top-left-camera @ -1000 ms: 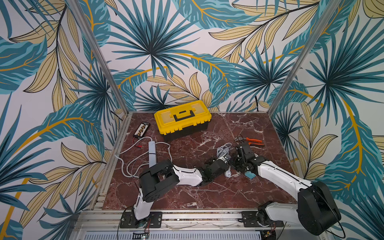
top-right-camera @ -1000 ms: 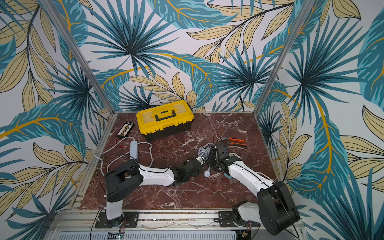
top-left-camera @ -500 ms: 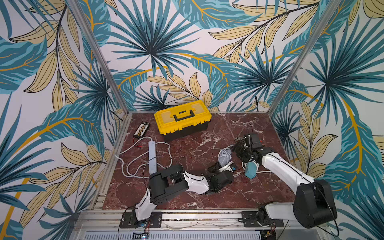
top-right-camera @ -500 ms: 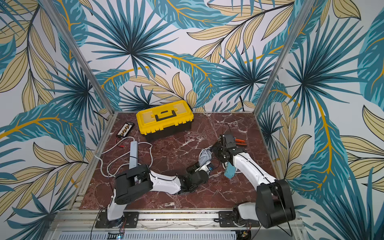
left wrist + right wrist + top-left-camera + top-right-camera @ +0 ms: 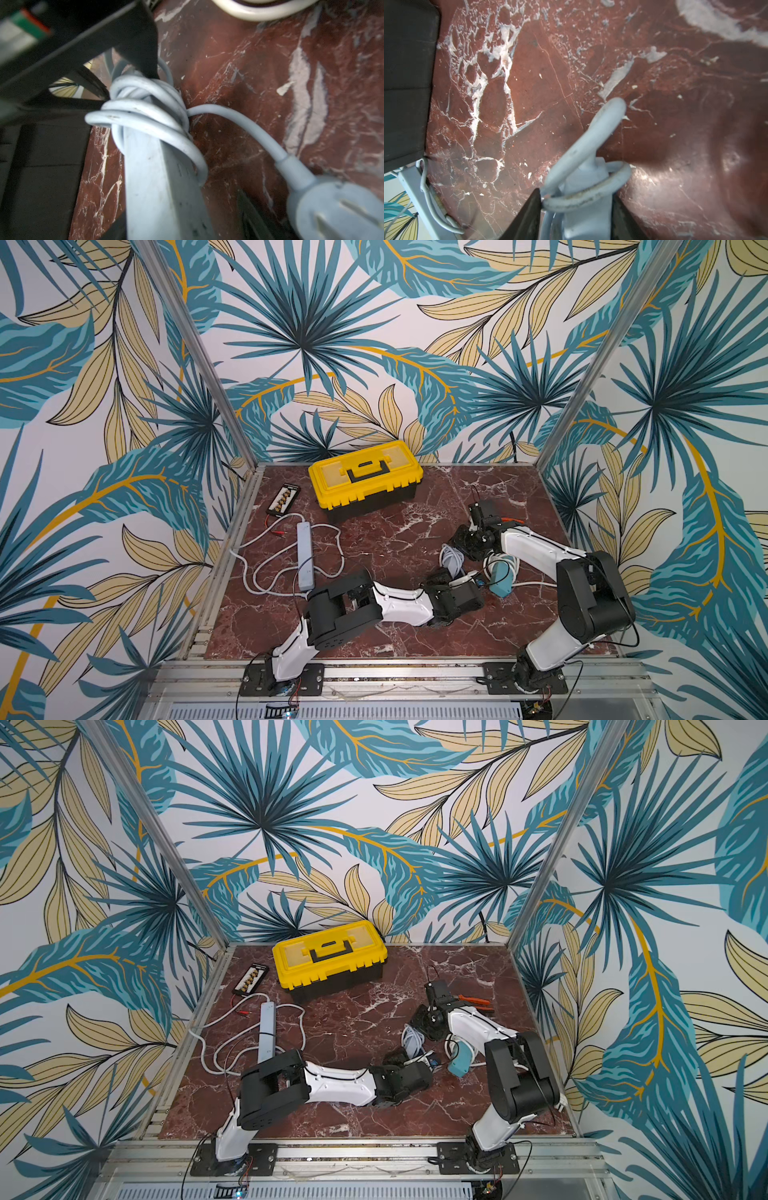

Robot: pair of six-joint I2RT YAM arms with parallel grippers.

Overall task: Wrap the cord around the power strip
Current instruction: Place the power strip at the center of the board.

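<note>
Power strip (image 5: pixel 158 187) sits in the right half of the counter (image 5: pixel 395 531), nearer the front edge than the back, bridged between both arms. The cord (image 5: pixel 145 108) has several turns on, all bunched at one end, the lowest loop hanging slack. A short tail runs off to the plug (image 5: pixel 332 207), which lies flat on the marble just beside the strip. Left claw (image 5: pixel 449 576): dark fingers sit either side of the strip body with marble showing in the gaps, so it reads as spread and gripping nothing. Right claw (image 5: pixel 576 197): looks closed on the far end of the strip, with cord loops pinched in beside it. My read: wrapping is nearly done and only the tail is left. The next move calls for the left claw to take the tail near the plug and pass it round or tuck it under a turn while the right holds the end. The risk is slack loops sliding off the end. A spare strip (image 5: pixel 305 556) lies unwrapped near the left edge, and a teal tool (image 5: pixel 500 583) is close on the right.
</note>
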